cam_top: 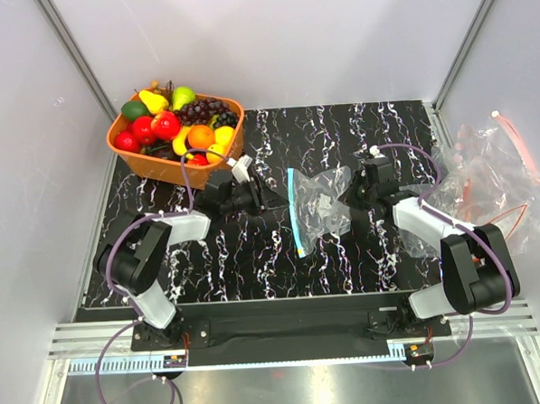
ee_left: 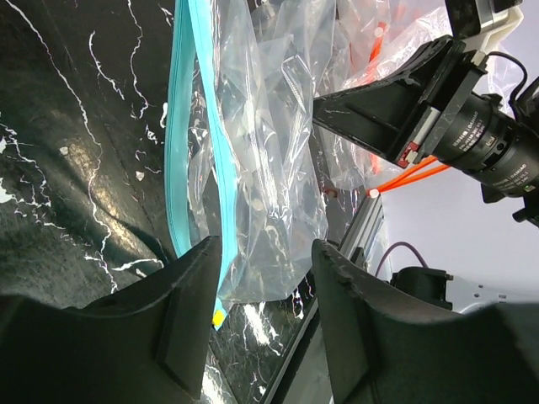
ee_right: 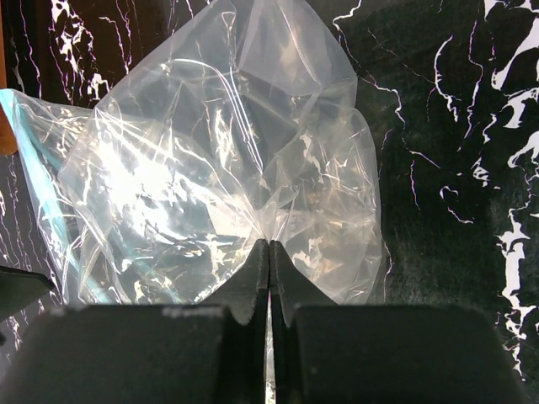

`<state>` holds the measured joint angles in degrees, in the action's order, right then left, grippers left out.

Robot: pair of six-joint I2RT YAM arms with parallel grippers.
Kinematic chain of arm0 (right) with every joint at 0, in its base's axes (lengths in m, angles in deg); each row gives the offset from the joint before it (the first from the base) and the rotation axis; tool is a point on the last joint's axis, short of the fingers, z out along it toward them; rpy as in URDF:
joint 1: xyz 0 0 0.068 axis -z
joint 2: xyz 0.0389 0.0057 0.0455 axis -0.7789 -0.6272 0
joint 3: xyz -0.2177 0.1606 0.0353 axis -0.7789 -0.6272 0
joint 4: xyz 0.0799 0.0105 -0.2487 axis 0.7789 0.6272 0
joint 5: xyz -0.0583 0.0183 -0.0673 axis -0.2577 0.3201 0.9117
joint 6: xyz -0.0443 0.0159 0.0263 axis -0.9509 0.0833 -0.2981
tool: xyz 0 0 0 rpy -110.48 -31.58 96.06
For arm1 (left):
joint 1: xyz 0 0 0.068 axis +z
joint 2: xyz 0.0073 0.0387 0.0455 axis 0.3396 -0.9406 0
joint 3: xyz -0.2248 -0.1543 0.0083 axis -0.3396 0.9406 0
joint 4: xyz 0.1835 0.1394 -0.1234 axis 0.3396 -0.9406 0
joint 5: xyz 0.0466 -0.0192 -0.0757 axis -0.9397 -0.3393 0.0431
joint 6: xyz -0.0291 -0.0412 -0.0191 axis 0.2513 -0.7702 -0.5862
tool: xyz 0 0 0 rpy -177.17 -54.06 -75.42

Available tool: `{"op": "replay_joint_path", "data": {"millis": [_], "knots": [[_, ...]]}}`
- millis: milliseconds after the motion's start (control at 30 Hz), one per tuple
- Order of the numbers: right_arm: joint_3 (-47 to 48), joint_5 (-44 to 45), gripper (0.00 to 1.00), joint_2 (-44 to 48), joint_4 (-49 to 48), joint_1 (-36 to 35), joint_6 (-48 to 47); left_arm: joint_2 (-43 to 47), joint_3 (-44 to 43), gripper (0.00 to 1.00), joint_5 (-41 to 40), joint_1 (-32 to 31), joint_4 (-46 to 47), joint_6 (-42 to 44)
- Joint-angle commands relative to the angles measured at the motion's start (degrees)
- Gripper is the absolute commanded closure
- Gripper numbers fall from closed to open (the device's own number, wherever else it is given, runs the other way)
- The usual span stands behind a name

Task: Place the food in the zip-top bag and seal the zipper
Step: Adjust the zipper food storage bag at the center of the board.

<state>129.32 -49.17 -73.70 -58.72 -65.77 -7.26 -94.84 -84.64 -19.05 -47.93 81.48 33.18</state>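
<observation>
Two arms: right end effector point(ee_right: 269, 246) clamped on zip-top bag point(ee_right: 210, 168); left end effector point(ee_left: 265, 244) apart.

Orange basket point(cam_top: 171, 169), grape bunch point(cam_top: 206, 108), green pear point(cam_top: 184, 96), lime point(cam_top: 134, 109), red-strip clear bags point(cam_top: 495, 168), black marbled tabletop point(cam_top: 346, 261)

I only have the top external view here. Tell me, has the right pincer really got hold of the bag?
Observer: Yes. The right wrist view shows the right pincer shut on a pinch of the zip-top bag.
Operator: And the left pincer?
Observer: The left pincer is open. The bag's corner shows in its gap, not gripped.
Operator: Is the zipper sealed?
Observer: It looks unsealed. The left wrist view shows the zipper as two blue tracks running apart.
</observation>
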Motion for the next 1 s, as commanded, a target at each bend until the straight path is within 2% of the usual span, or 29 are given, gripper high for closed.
{"op": "replay_joint_path", "data": {"millis": [0, 700, 933, 967], "knots": [[0.1, -0.7, 1.0, 0.5, -1.6, 0.4, -0.5, -2.1, 0.0, 0.5, -0.2, -0.3, 5.1, -0.8], [0.0, -1.6, 1.0, -0.4, -2.2, 0.4, -0.3, -11.8, -2.8, 0.56, 1.2, -1.5, 14.2, -5.2], [0.1, -2.0, 1.0, -1.0, -2.3, 0.4, -0.4, -14.9, -3.8, 0.61, 2.7, -1.8, 19.9, -8.5], [0.1, -2.1, 1.0, -1.1, -2.3, 0.3, -0.3, -15.6, -3.9, 0.65, 2.8, -2.0, 20.7, -9.0]]}}
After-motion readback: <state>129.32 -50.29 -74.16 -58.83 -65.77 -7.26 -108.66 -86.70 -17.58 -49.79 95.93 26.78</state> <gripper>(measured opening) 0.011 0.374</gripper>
